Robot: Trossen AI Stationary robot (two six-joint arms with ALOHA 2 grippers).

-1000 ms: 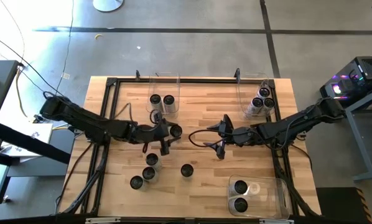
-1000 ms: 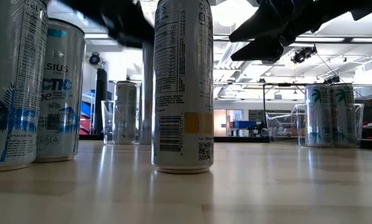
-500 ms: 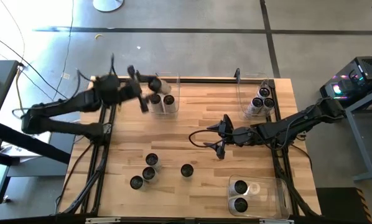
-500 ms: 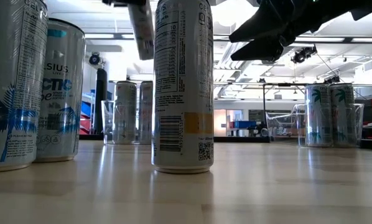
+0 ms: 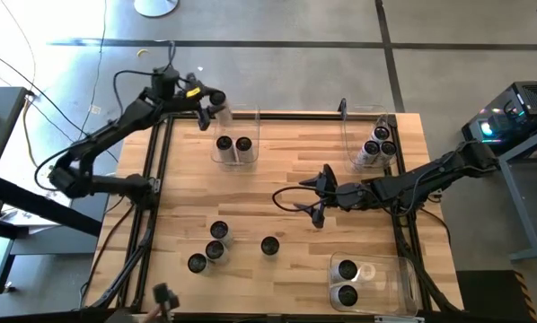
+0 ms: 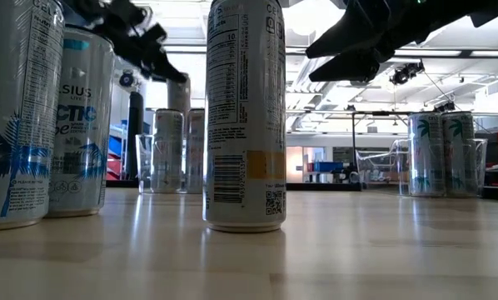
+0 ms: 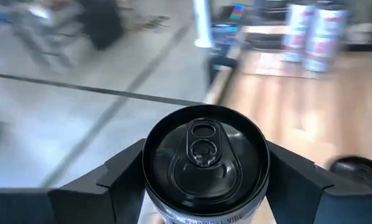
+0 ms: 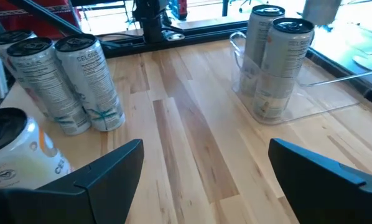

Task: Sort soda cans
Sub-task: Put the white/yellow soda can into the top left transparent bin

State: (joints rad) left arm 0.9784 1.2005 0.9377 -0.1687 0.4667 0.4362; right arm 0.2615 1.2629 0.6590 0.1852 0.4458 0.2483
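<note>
Between left jaws, soda can [image 7: 204, 163]

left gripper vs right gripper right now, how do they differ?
The left gripper is shut on a soda can; the right gripper is open and holds nothing. The left gripper is at the table's far left, by the far-left clear bin with two cans in it; the right gripper is above the middle of the table. Both are dark two-finger grippers.

Left end effector [image 5: 207, 100] raised and clamped shut; right end effector [image 5: 315, 199] hovers, fingers spread.
</note>
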